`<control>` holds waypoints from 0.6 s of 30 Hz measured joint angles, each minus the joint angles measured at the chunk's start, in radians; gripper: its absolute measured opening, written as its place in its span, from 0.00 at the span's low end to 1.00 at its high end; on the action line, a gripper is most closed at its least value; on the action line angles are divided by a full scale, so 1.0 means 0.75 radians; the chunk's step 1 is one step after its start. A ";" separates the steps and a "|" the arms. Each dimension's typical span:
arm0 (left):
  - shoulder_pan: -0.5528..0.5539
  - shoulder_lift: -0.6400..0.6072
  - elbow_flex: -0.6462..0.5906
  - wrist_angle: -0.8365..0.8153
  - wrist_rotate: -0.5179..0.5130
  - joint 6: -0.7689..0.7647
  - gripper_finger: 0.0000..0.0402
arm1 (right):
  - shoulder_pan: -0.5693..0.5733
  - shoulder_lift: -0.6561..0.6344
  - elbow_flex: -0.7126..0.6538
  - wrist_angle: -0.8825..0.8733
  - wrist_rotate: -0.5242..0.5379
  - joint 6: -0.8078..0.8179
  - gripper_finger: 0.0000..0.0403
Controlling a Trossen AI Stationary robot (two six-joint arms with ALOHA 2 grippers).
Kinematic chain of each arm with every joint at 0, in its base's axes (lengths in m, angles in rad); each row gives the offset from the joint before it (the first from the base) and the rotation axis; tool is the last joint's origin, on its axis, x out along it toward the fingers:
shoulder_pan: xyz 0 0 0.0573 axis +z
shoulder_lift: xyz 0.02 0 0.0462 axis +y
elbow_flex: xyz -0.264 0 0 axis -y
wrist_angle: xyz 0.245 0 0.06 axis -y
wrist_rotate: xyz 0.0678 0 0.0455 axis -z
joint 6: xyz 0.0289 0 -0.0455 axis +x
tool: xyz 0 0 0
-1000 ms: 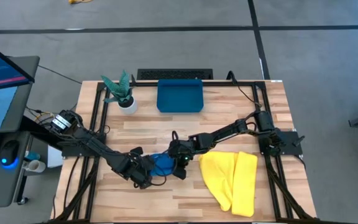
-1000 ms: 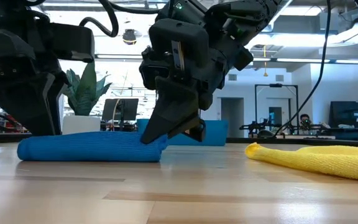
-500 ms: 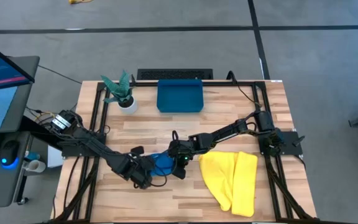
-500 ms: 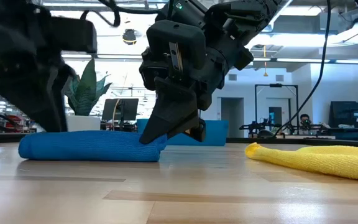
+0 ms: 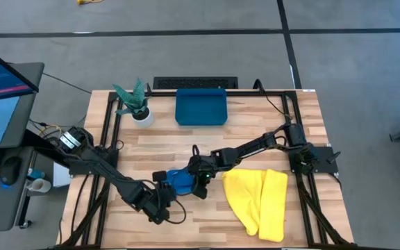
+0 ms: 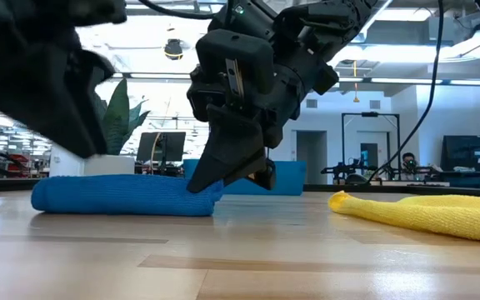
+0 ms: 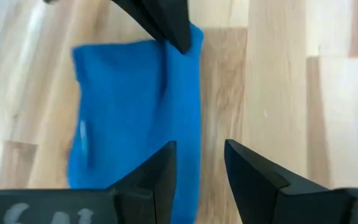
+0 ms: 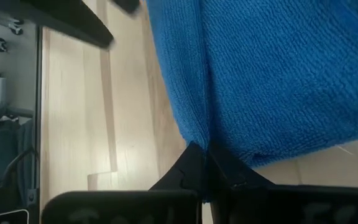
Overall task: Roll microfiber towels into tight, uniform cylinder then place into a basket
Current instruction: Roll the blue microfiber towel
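Observation:
The blue towel [image 5: 180, 182] lies on the table as a low, flattened roll near the middle front; it also shows in the low view [image 6: 123, 196]. My right gripper [image 5: 196, 182] is shut on its right end. My left gripper [image 5: 161, 199] is open and empty, just off the towel's near left side and lifted off it; in the left wrist view its fingers [image 7: 201, 155] stand over the towel's edge. The yellow towel [image 5: 259, 198] lies loosely folded at the front right. The teal basket [image 5: 201, 107] stands at the far middle. My right gripper pinches the blue towel's right-hand edge [image 8: 197, 134] between its two shut fingertips [image 6: 223, 179]. The fingers slant down from the table's right and far side. The cloth bunches into a crease at the tips. The towel lies on the table.
A white plant pot [image 5: 142, 114] stands at the far left beside the basket. The yellow towel [image 6: 423, 208] fills the front right. A dark frame rail runs along the table's left, right and far edges. Bare wood lies at the front left.
My left gripper has come off the blue towel's left end, gone up and drawn back toward the table's near edge. My right gripper has kept its hold and place. The towel stays on the table.

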 joint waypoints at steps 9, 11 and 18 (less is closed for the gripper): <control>0.006 0.069 -0.007 0.001 -0.031 -0.002 0.32 | 0.000 0.000 0.000 -0.006 -0.002 -0.001 0.05; 0.014 0.069 -0.007 -0.023 -0.032 -0.010 0.32 | 0.000 0.000 0.000 -0.007 -0.002 -0.002 0.05; 0.088 0.069 -0.014 -0.100 0.017 -0.073 0.32 | 0.000 0.000 0.000 -0.009 -0.009 -0.002 0.04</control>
